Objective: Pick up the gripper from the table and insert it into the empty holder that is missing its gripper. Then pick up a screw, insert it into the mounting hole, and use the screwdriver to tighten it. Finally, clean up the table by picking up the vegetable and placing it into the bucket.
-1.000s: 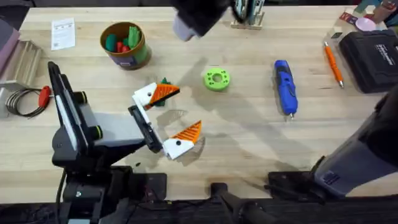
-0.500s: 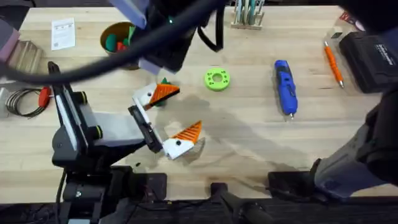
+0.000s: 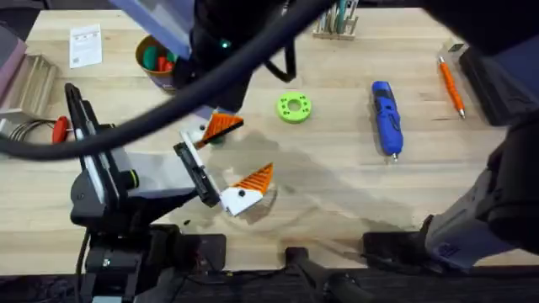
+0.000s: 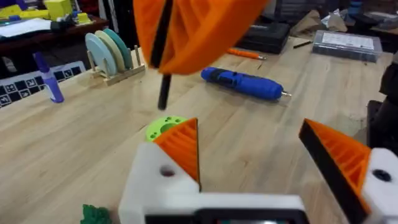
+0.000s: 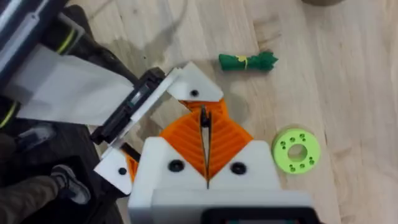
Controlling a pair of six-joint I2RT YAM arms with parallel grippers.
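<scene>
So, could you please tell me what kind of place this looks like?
Probably a robotics lab workbench: a wooden table with a blue powered screwdriver, an orange pen and a black case, with more cluttered benches behind.

bucket (image 3: 157, 61) half hidden by blurred right arm, vegetable (image 3: 217, 137) mostly covered

I find no text I can read. A white printed card (image 3: 85, 45) at the table's far left corner carries marks too small to make out, and a checkered marker sheet (image 4: 25, 87) shows only black-and-white squares.
</scene>
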